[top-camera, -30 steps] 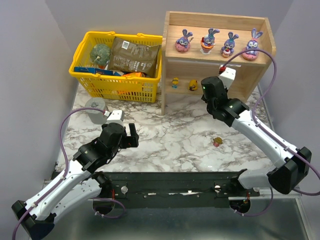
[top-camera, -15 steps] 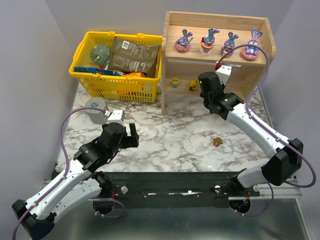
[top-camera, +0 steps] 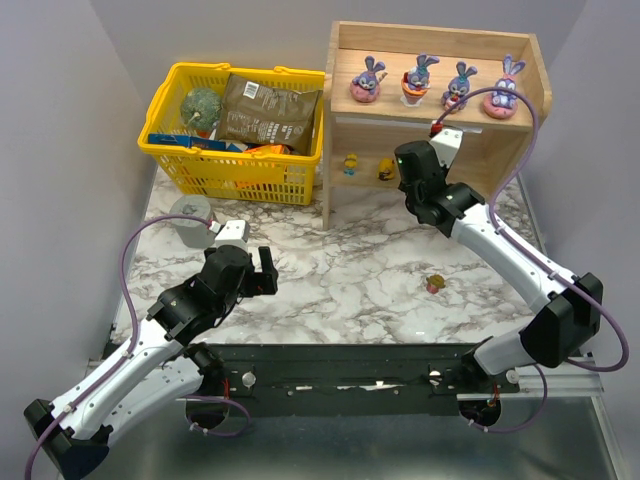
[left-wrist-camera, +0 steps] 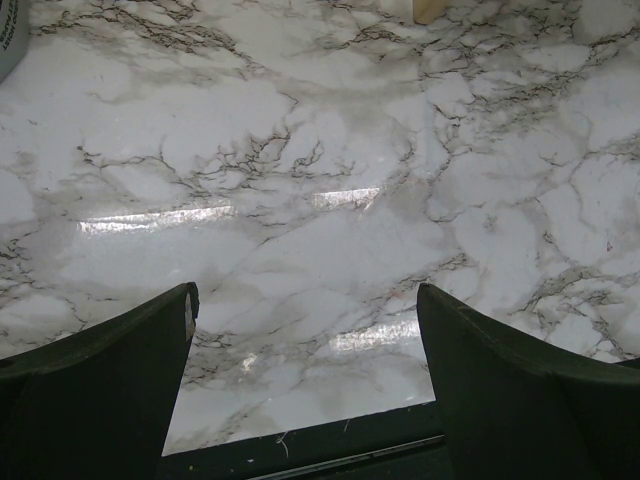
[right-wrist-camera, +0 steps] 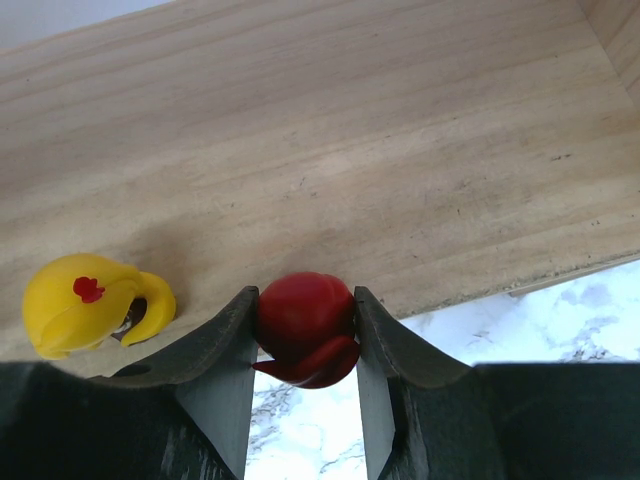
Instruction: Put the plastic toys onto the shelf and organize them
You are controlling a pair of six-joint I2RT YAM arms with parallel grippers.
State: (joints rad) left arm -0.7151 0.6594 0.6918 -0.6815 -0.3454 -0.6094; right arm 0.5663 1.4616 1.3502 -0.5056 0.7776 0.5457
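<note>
The wooden shelf [top-camera: 500, 150] stands at the back right. Several purple-blue bunnies [top-camera: 417, 78] line its top tier. Two small yellow toys [top-camera: 385, 170] stand on the lower tier. My right gripper [top-camera: 400, 162] reaches into that tier beside them, shut on a small red toy [right-wrist-camera: 305, 325] held just over the tier's front edge [right-wrist-camera: 480, 270]. One yellow toy [right-wrist-camera: 85, 303] lies to its left. A tiny tan-pink toy [top-camera: 434, 285] sits on the marble table. My left gripper [left-wrist-camera: 305, 295] hangs open over bare marble at the near left, holding nothing.
A yellow basket [top-camera: 235, 172] with packets and a green ball stands at the back left, touching the shelf's side. A small grey cup [top-camera: 188, 218] sits in front of it, near my left arm. A black rail [top-camera: 350, 365] runs along the table's near edge.
My right arm has barely moved, still holding the red toy at the lower tier next to the yellow toys. The left arm has not moved.
</note>
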